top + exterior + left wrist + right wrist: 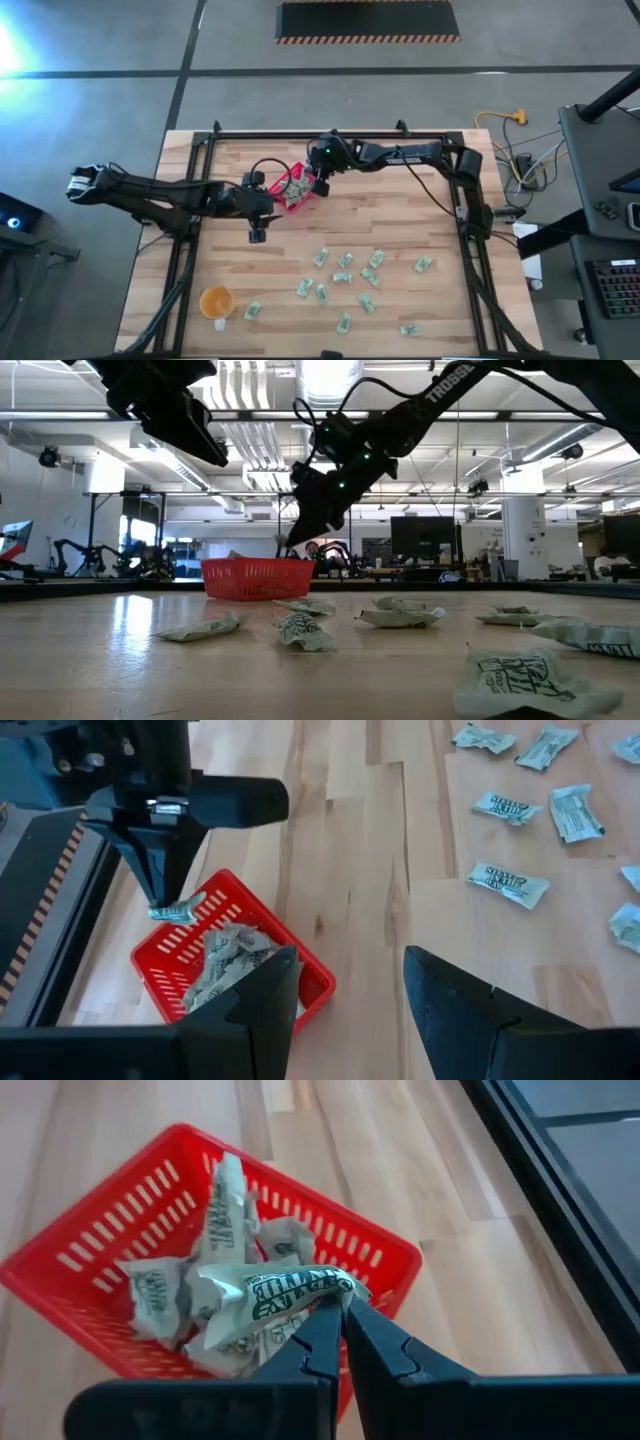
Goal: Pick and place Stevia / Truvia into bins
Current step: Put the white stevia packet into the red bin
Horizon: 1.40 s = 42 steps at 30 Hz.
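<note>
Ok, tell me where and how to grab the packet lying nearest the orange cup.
Grip the packet across its narrow middle, coming straight down from above. It lies flat on the table beside the orange cup, apart from other packets, so the fingers fit on both sides.

This is a robotics lab or workshop. Beyond the wooden table (100,660) lies an open hall with exposed ceiling ducts (250,420), long workbenches (560,575) and another robot arm (70,550). The concrete floor (100,110) carries hazard-striped matting (367,20).

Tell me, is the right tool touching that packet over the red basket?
Touching. The right wrist view shows the right tool pinching the Truvia packet above the red basket.
</note>
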Each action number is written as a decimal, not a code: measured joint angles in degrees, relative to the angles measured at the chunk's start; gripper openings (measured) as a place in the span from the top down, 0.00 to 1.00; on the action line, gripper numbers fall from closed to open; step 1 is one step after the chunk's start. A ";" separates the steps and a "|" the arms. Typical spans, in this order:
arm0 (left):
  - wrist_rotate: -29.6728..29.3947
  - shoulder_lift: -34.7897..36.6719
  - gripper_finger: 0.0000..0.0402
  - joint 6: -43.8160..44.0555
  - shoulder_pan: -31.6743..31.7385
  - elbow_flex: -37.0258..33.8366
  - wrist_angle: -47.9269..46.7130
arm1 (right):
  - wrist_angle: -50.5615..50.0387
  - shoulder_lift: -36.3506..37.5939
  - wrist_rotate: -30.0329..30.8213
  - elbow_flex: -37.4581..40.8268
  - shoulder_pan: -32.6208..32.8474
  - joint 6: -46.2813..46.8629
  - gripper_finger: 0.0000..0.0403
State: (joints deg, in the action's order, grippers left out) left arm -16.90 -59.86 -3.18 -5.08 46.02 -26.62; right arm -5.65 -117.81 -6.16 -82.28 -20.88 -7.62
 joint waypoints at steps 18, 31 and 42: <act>3.00 -0.11 0.59 4.62 -0.01 -1.51 -0.46 | -13.13 5.15 -2.50 0.04 0.07 -3.96 0.67; 14.01 -1.65 0.59 14.65 -8.98 -1.16 -0.63 | -30.00 18.73 -19.36 9.82 6.04 -14.77 0.70; 13.33 -12.20 0.59 28.23 -21.15 0.50 1.14 | -22.07 28.82 -19.86 26.03 8.65 -15.55 0.75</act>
State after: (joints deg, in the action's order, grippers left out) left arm -3.57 -72.06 25.05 -26.23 46.52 -25.48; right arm -27.72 -88.99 -26.02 -56.25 -12.23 -23.17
